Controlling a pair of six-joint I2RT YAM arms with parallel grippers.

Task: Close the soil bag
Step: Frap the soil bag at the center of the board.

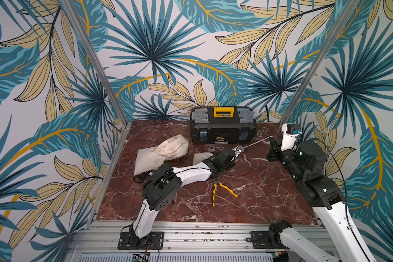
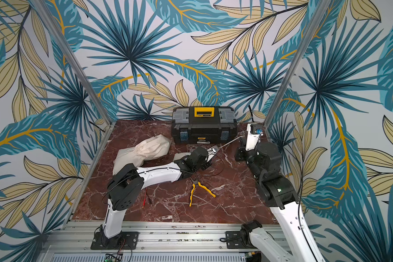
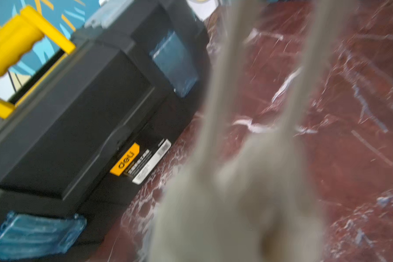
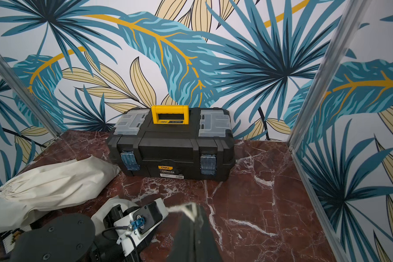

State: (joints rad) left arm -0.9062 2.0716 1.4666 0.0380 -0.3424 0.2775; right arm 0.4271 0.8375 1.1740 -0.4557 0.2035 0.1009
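Because a cloth bag shuts when its string is pulled, both arms are busy with a thin pale cord [image 1: 256,142]; it runs straight and tight between the left gripper [image 1: 239,149], in the middle of the table [image 1: 270,192], and the right gripper [image 4: 190,213], over on the far right. The right gripper is pinched tight on one end of the cord, so it can act like an anchor; I think the left one is there to tug the other way. The left jaws are slightly apart and closing; in the left wrist view the cord is just blurry pale strands right up close, and they hide the jaws. The soil bag [image 1: 161,152] is the small pale one at the left gripper, in front of the black toolbox [image 1: 222,127]; how far it is closed I cannot tell. The left arm hides where the cord meets the bag. The yellow pliers [image 1: 224,189] lie nearer, out of the way; the next pull should be gentle, or the bag may drag along.
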